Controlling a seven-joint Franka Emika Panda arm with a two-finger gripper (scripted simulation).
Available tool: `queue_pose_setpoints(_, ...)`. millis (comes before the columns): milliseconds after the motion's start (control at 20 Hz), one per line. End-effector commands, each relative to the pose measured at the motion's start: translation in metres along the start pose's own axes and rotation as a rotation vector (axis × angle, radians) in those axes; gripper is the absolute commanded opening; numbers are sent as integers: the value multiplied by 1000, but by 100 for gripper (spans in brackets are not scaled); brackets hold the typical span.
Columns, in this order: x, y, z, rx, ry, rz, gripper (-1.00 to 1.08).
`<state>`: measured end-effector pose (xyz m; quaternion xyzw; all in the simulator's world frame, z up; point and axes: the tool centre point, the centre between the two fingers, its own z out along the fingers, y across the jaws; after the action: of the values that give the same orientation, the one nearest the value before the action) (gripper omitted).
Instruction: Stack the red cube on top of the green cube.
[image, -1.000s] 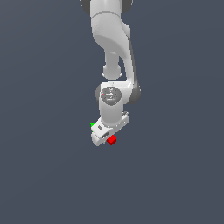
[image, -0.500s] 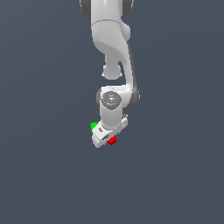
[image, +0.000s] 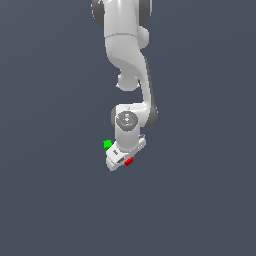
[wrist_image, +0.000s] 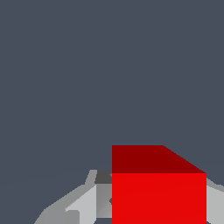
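Between jaws — red cube, seemingly gripped; green cube beside.

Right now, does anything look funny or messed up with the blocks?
Nothing looks broken or spilled. The red cube sits right between the gripper fingers, while the green cube waits just beside the arm, on the exterior view's left. They are not stacked yet.

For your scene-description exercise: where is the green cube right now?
In the exterior view the green cube sits just off the gripper's left side, opposite the red cube; the wrist view misses it.
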<state>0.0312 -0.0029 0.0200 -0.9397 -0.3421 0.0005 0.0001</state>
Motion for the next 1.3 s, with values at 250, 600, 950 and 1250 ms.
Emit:
queue_pose_setpoints(250, 0, 0, 0, -1, 1, 0, -100)
queue_pose_setpoints(600, 0, 0, -5, -1, 1, 0, -100)
queue_pose_setpoints(950, -1, -1, -38, -1, 0, 0, -100)
queue_pose_setpoints(1250, -1, -1, -78, -1, 0, 0, -100)
